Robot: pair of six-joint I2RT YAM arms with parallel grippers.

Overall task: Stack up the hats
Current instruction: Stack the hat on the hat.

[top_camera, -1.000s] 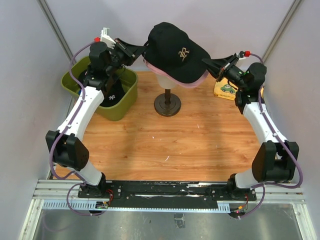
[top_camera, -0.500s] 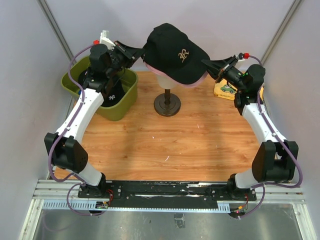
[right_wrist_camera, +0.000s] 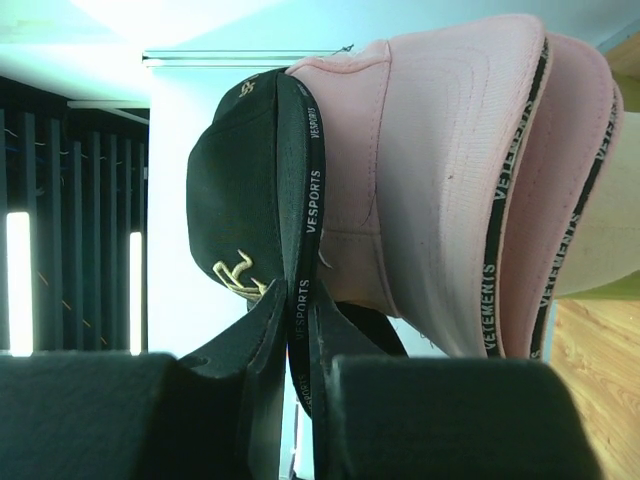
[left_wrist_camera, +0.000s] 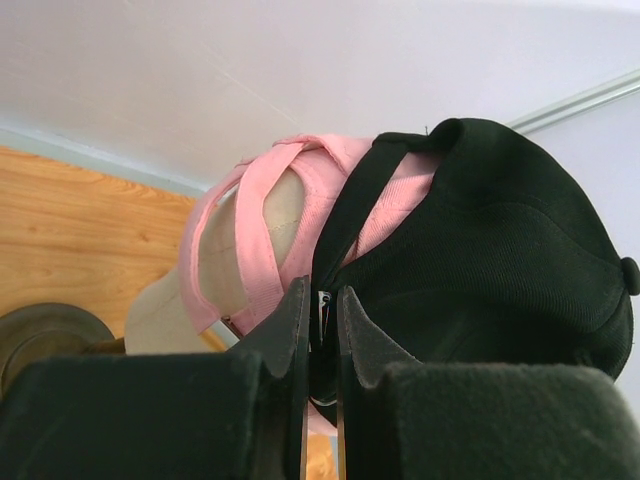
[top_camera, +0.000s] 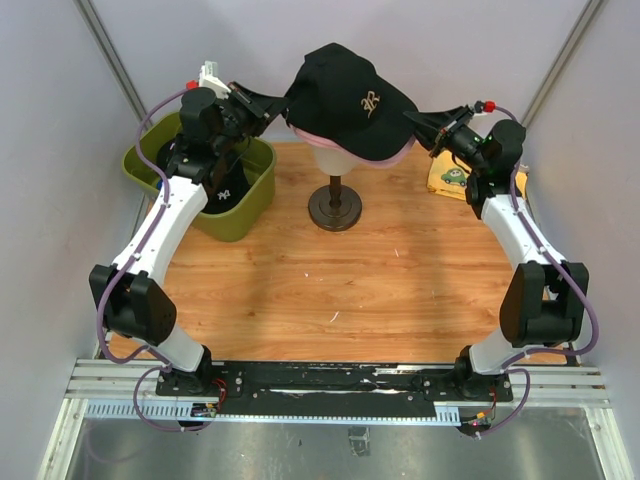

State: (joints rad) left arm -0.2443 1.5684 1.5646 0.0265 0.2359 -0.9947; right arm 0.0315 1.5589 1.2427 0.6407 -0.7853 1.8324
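At the middle of the far edge of the surface (top_camera: 300, 300), the black cap (top_camera: 350, 100) sits over the pink cap (left_wrist_camera: 265, 230) on the mannequin head (top_camera: 335, 162), almost unmoved since a moment ago. The left end effector (left_wrist_camera: 322, 295) is clenched on its rear band. The right end effector (right_wrist_camera: 297, 300) straddles the brim edge, and it still pinches. This cap looks nearly seated, and a second black cap (top_camera: 226, 188) waits in the green bin (top_camera: 255, 205).

I read VESPORTS in white along the black cap's (right_wrist_camera: 235, 190) brim edge, rising from between my right gripper's (right_wrist_camera: 297, 305) fingertips, VETEMENTS on dark seam tape along the pink brim edges, right of them, gold monogram left of them, letters unclear
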